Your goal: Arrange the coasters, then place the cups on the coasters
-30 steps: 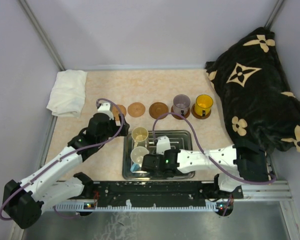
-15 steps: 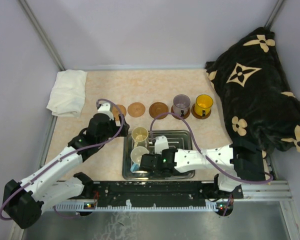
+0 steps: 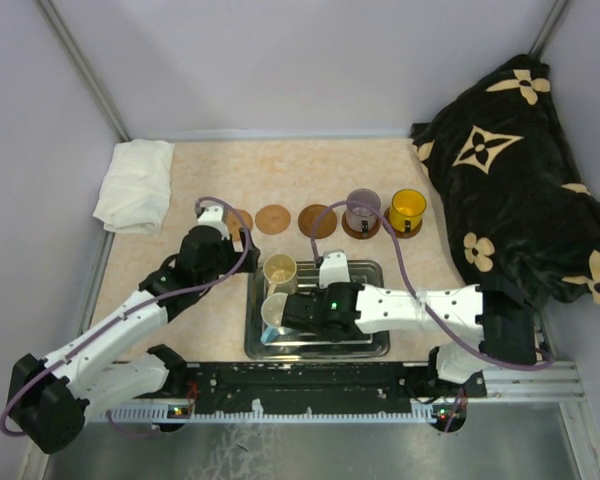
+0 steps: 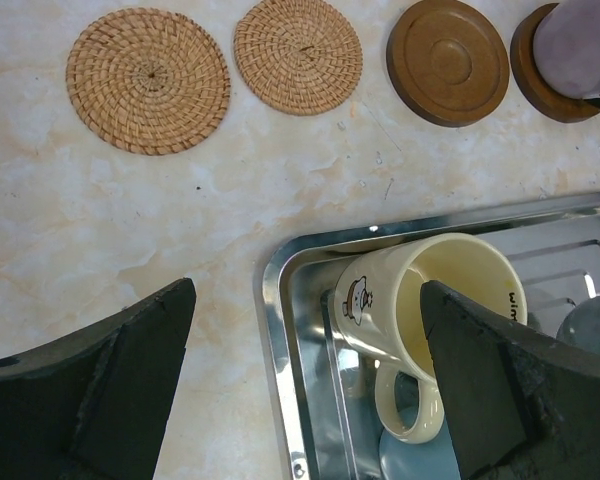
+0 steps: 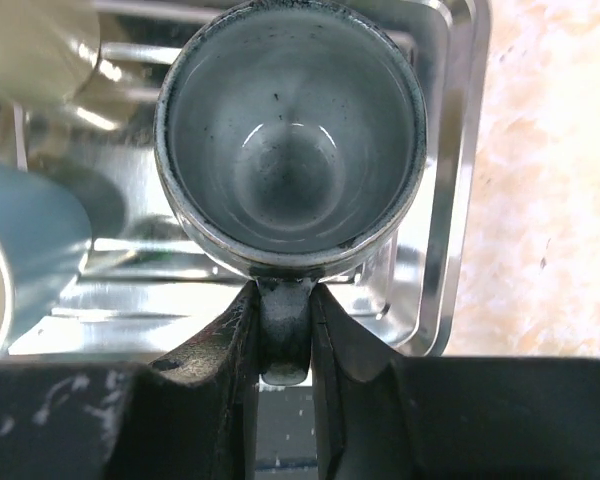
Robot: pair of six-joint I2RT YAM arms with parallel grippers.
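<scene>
Grey cup, upright and mouth up, over the rectangular metal tray near the front of the counter. Its handle points toward the right end effector, which is clenched on that handle with one finger on each side. Whether the cup's base touches the tray floor cannot be told. The tray holds a cream cup standing upright with a small cartoon print, and a white cup with a pale blue interior just beside it. Beyond the tray, five coasters run in a line across the counter. The first two from the left are woven coasters, the next is a bare wooden coaster, and the last two carry the purple cup and the orange-yellow cup. The left end effector hangs above the tray's left rear corner, released, its fingers spread wide and grasping nothing. The counter is beige with a marbled pattern. A folded white cloth sits at its rear left corner, and a dark blanket with cream flower motifs is heaped along its right side. Plain pale walls enclose the cell, with slanting metal frame posts. A black rail runs along the near edge.
</scene>
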